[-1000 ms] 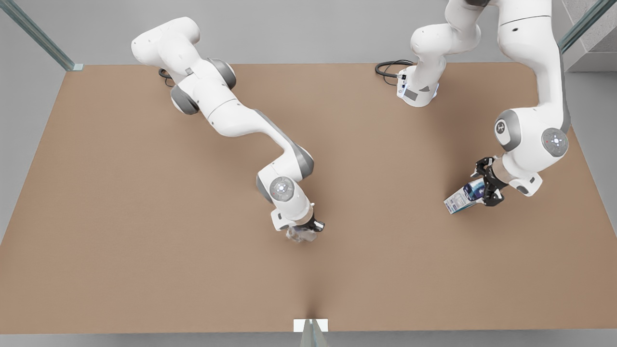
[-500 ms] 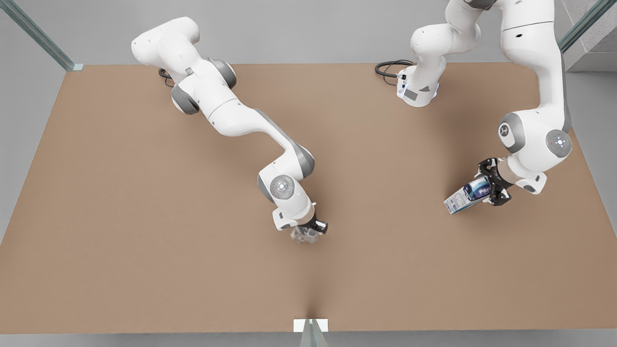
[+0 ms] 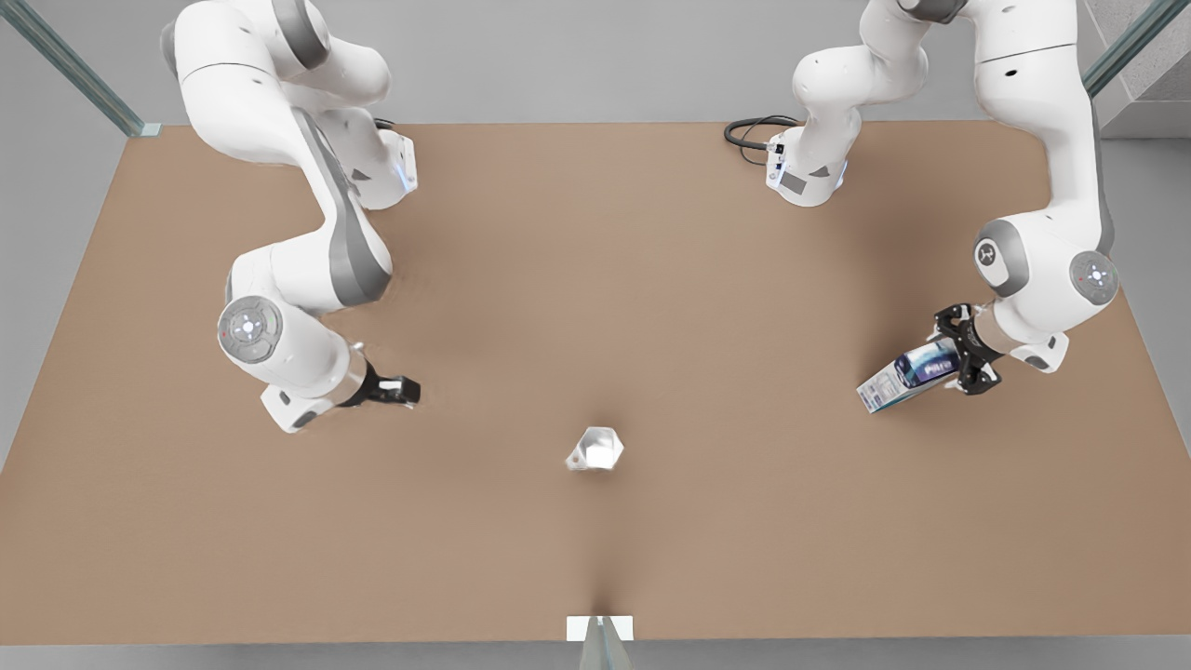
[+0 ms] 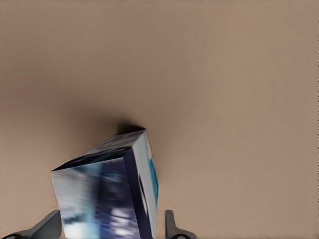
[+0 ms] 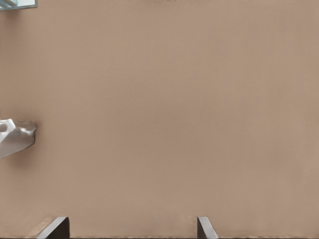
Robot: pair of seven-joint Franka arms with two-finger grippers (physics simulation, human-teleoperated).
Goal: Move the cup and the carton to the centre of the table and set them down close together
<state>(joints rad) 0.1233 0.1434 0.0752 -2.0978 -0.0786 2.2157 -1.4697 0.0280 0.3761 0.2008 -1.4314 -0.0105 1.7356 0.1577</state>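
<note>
Front view: the cup stands alone on the brown surface, lower centre of the frame. The right pincer, which enclosed the cup half a second ago, has withdrawn to the left of the frame and hangs empty, fingers apart. At the right edge, the left pincer is open around the tilted carton, whose lower corner is at the surface.

Left wrist view: the carton, blue and white, sits between two grey fingers, with its dark shadow beneath.

Right wrist view: two widely spread fingers hold nothing; the cup lies at the left edge of the frame.
</note>
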